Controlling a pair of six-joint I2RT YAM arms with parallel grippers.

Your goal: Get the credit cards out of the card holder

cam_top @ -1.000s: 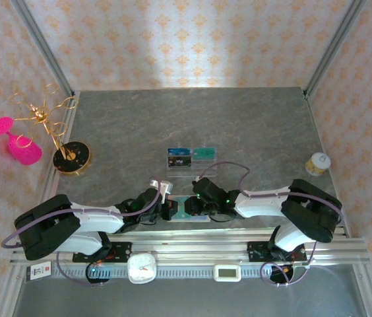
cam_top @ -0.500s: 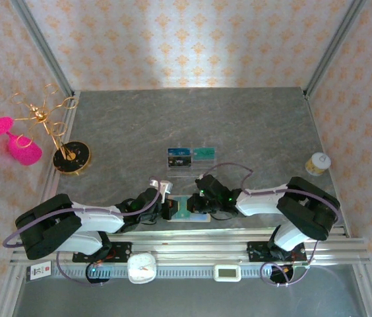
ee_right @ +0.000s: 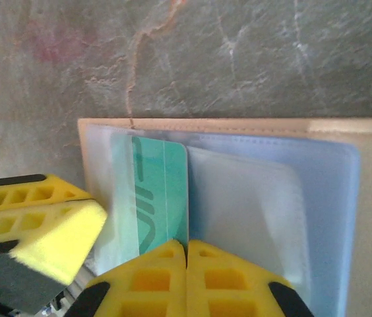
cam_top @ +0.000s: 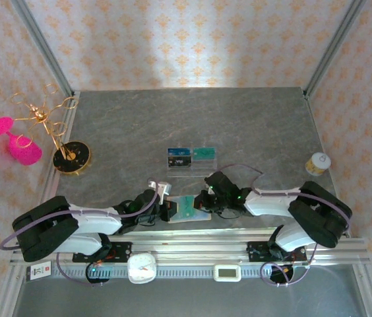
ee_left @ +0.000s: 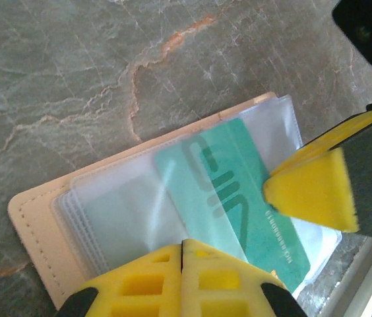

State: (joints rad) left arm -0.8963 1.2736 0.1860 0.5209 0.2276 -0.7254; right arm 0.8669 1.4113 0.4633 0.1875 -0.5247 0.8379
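The card holder (cam_top: 199, 216) lies open on the grey marble table (cam_top: 239, 125), close to its near edge, between the two arms. In the left wrist view its tan cover (ee_left: 34, 224) shows under the clear and pale blue slots.

A teal credit card (ee_left: 239, 198) sticks partly out of one slot. The right gripper (ee_right: 187, 247) is closed on this card. The edge of the card (ee_right: 153, 191) runs into the line where its two yellow fingers meet. One of these fingers (ee_left: 311, 191) rests on the long edge of the card.

The left gripper (ee_left: 183, 247) is at the left end of the card holder, with its fingers pressed together. Whether they pinch a slot leaf, I cannot tell.

Farther on the table, three more cards stand in a clear tray (cam_top: 191, 162). A gold stand (cam_top: 67, 155) is at the far left.
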